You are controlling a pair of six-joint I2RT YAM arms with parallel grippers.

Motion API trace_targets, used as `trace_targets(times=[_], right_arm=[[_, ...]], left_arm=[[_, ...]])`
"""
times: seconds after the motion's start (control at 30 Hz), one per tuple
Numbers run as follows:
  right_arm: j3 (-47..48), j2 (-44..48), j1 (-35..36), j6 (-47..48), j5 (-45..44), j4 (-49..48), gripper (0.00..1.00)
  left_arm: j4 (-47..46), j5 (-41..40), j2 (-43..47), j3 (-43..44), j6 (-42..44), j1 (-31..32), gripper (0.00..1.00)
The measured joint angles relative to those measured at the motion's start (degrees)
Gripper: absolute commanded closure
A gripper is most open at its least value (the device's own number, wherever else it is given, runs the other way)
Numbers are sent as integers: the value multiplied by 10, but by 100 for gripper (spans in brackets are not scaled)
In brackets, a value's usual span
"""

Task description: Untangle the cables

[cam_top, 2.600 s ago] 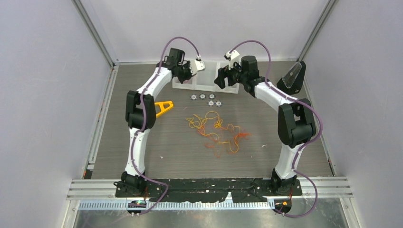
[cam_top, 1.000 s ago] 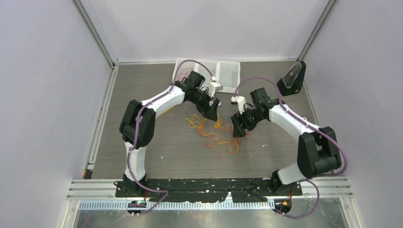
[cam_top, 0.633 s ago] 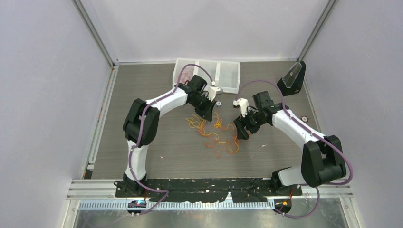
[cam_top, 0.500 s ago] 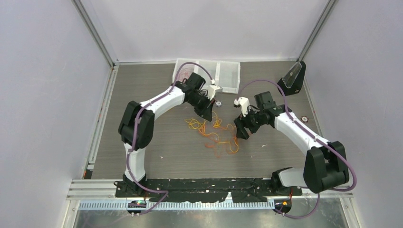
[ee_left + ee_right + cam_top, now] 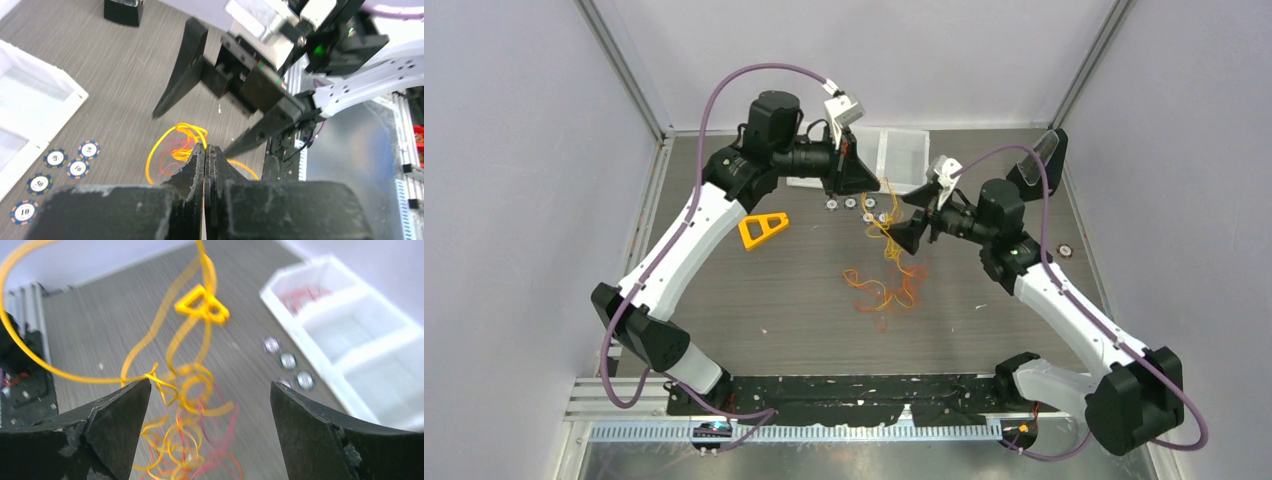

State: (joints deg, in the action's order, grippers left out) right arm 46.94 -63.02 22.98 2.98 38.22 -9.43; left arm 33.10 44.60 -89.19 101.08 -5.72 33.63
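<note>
Here, the bulk of the cables (image 5: 882, 292) lies as a yellow, orange and red heap on the table (image 5: 764, 300), in the lower middle of the top view. From it a yellow strand runs toward the top of the frame, to the left gripper (image 5: 870, 185), whose fingers are pressed together. The strand seems pinched there, so its long axis goes nearly straight up the picture. The right gripper (image 5: 906, 216) is the nearer one to the free part: it stands just right of that strand, its fingers spread wide and holding nothing, pointing left at it. I judge that the coming move depends on this: the strand lies to the left of the right fingers, in front of their opening.

The right wrist view shows what the top view does not. The yellow loops hang between its two fingers (image 5: 115, 420), with red ones lower, and one strand leaves at the top edge. The left wrist view shows the closed tips (image 5: 195, 170) with no gap, and the open right gripper beyond them. Farther up the top view lie the chips (image 5: 856, 208) and the white tray (image 5: 904, 150).
</note>
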Motion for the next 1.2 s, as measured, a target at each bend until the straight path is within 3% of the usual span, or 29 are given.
trace_targets(times=[0.07, 0.1, 0.2, 0.27, 0.43, 0.5, 0.67, 1.03, 1.1, 1.2], right_arm=[[14, -21, 28, -20, -6, -50, 2], [22, -33, 45, -28, -11, -70, 7], [44, -69, 80, -35, -33, -115, 49], [48, -84, 92, -36, -43, -134, 64], [12, -98, 95, -9, -67, -158, 91], [-12, -98, 95, 6, -72, -157, 94], [-87, -100, 93, 61, -87, -136, 94], [-127, -124, 58, 109, -76, -79, 91], [-122, -129, 58, 110, -71, -71, 81], [-110, -144, 58, 106, -66, -50, 53]], left_arm=[[-9, 1, 0, 11, -17, 0, 100], [-10, 2, -2, 16, -26, 0, 100], [-11, 12, -7, 37, -44, 0, 100], [-13, 22, -8, 46, -51, -2, 100], [-79, 71, 7, 49, -110, -35, 100], [-114, 82, 14, 49, -137, -61, 100], [-176, 99, 16, 106, -198, -137, 100], [-246, 101, 1, 272, -245, -182, 100], [-254, 95, -10, 295, -244, -187, 100], [-261, 76, -29, 329, -239, -192, 100]])
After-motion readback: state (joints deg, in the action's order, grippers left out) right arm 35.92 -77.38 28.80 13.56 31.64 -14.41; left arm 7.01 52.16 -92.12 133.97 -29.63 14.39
